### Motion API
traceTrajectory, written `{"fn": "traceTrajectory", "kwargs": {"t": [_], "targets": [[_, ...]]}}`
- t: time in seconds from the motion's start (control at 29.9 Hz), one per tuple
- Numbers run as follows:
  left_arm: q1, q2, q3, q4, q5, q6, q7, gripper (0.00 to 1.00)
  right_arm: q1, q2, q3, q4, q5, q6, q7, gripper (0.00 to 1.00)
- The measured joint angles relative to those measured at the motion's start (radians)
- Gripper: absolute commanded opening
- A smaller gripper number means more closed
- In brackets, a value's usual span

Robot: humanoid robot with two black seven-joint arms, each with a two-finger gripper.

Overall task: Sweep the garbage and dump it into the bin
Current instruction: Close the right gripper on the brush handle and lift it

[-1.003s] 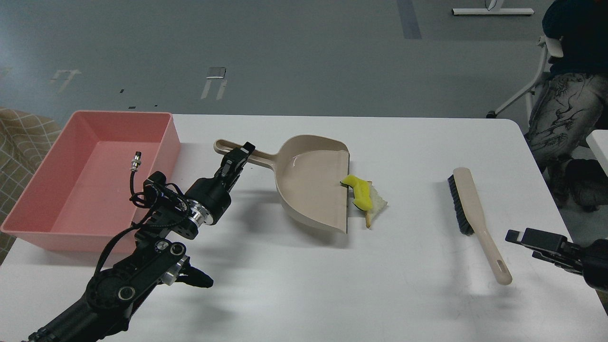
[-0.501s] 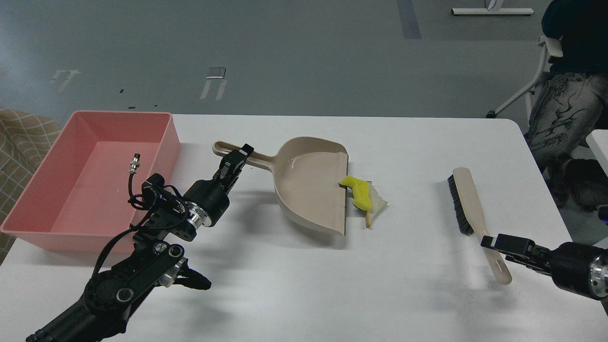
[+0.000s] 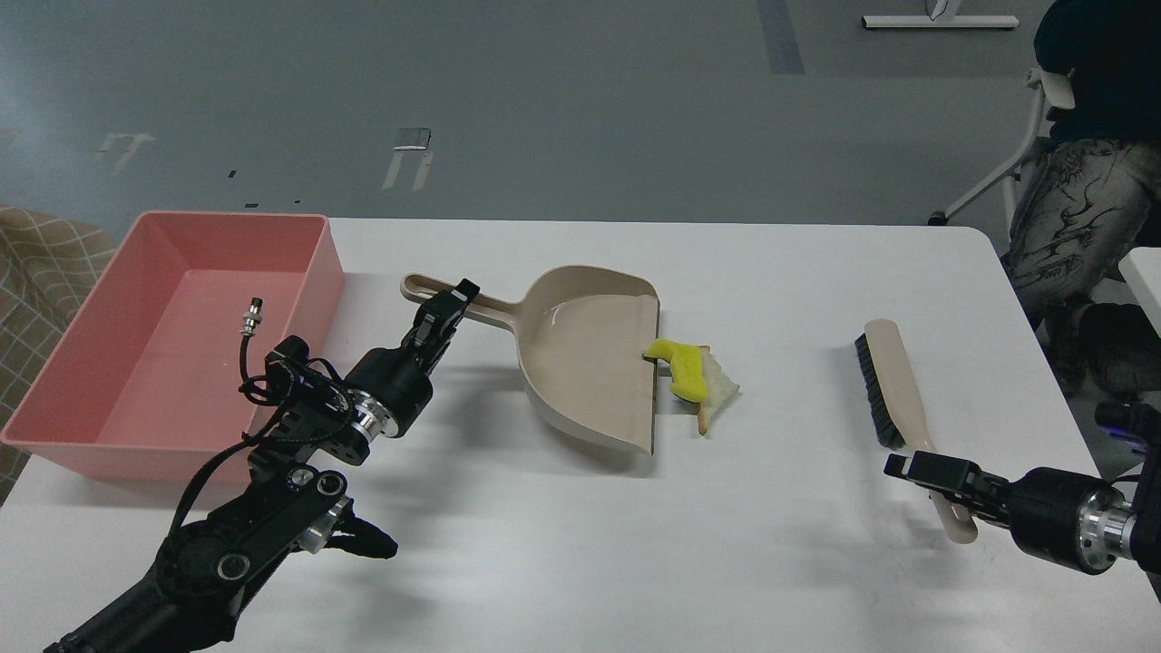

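Note:
The yellow sponge piece (image 3: pixel 680 365) and the white bread slice (image 3: pixel 722 388) lie together on the table, touching the front lip of the beige dustpan (image 3: pixel 585 363). My left gripper (image 3: pixel 446 310) is shut on the dustpan's handle. The salmon-pink bin (image 3: pixel 299 238) stands at the far left, with nothing in it that I can see. A beige brush with black bristles (image 3: pixel 891 381) lies on the right. My right gripper (image 3: pixel 918 472) reaches in from the right over the brush's thin handle end, with its fingers apart, and does not hold it.
The white table (image 3: pixel 780 272) ends a little right of the brush. A person sits on a chair (image 3: pixel 1025 154) beyond the far right corner. A checked cloth (image 3: pixel 36 263) lies left of the bin. My left arm's cable loops over the bin's near wall.
My right gripper has moved left from the table's right edge to the brush handle. My left gripper has drawn the dustpan slightly left; the yellow piece has shifted with it, and the white one stays put.

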Motion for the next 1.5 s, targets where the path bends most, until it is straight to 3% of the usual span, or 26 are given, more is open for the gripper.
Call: {"fn": "traceTrajectory", "kwargs": {"t": [0.47,1.14,1.44,1.5], "targets": [[-0.001,-0.003,0.0,0.0,0.002,0.0,0.0,0.0,0.004,-0.037,0.0,0.018,0.003,-0.001,-0.008,0.58],[0.0,-0.012,-0.001,0.0,0.001,0.0,0.0,0.0,0.015,-0.072,0.0,0.042,-0.004,0.015,-0.056,0.58],[0.0,-0.017,-0.001,0.0,0.003,0.003,0.0,0.0,0.016,-0.063,0.003,0.045,-0.005,0.015,-0.06,0.54],[0.001,-0.017,-0.001,-0.001,0.003,0.003,0.0,0.0,0.016,-0.063,0.003,0.046,-0.005,0.015,-0.06,0.49]]}}
